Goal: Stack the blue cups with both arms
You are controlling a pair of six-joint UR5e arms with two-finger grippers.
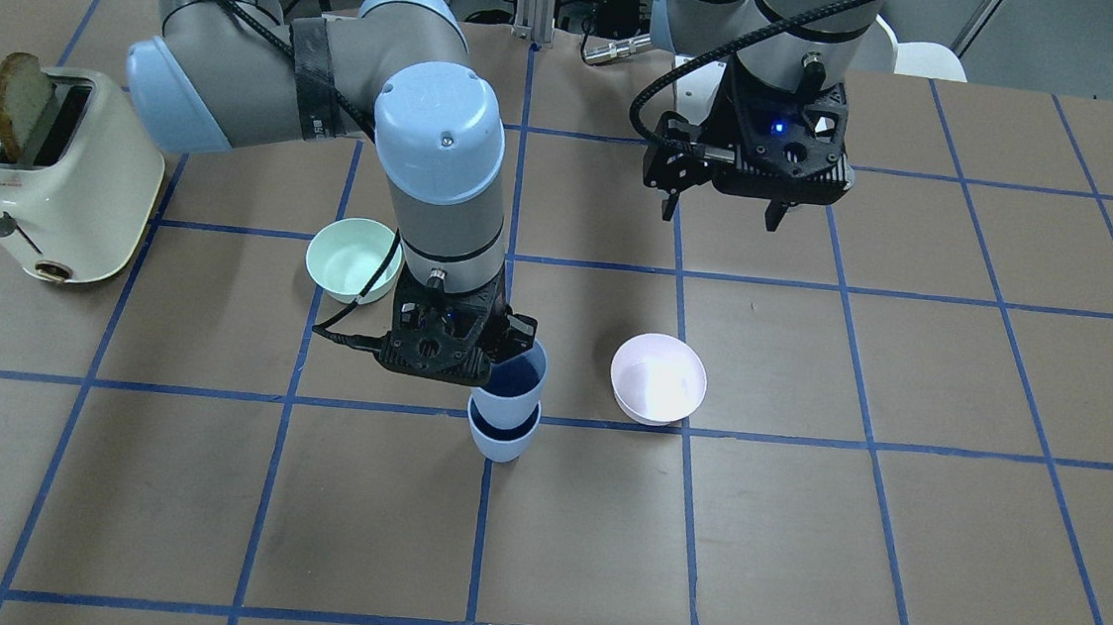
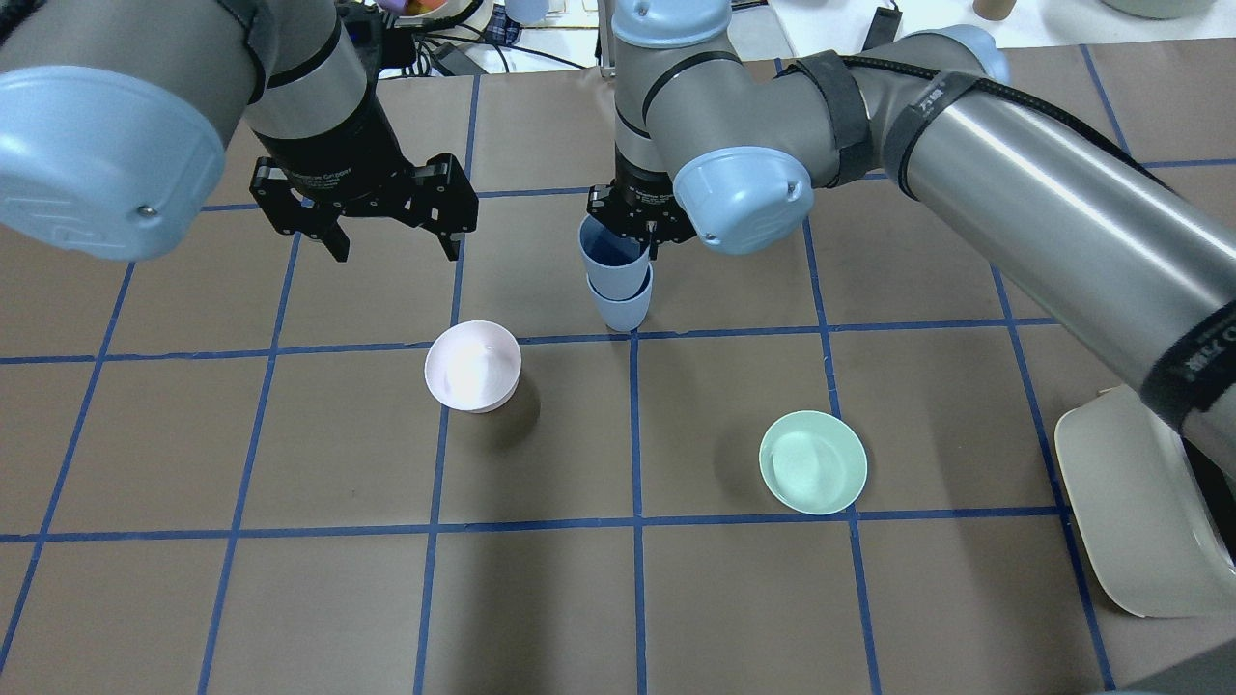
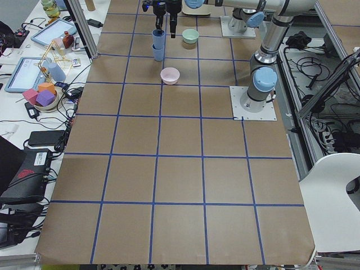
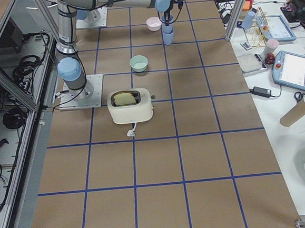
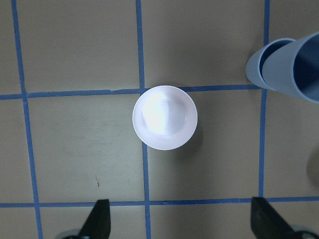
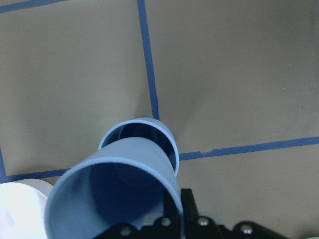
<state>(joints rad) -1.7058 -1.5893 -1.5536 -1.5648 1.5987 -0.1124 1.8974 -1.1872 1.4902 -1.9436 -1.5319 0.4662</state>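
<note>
One blue cup (image 2: 622, 307) stands upright on the table near a blue tape crossing. My right gripper (image 2: 632, 236) is shut on the rim of the second blue cup (image 2: 614, 265) and holds it tilted, with its base in the mouth of the standing cup. The right wrist view shows the held cup (image 6: 124, 184) over the lower cup (image 6: 149, 130). In the front view the pair shows as the upper cup (image 1: 511, 388) and the lower cup (image 1: 503, 439). My left gripper (image 2: 396, 253) is open and empty above the table, to the left of the cups.
A pale pink bowl (image 2: 473, 366) sits below my left gripper, centred in the left wrist view (image 5: 165, 117). A mint-green bowl (image 2: 813, 461) sits on the right side. A cream toaster (image 1: 61, 174) with a bread slice (image 1: 22, 102) stands at the table's right end.
</note>
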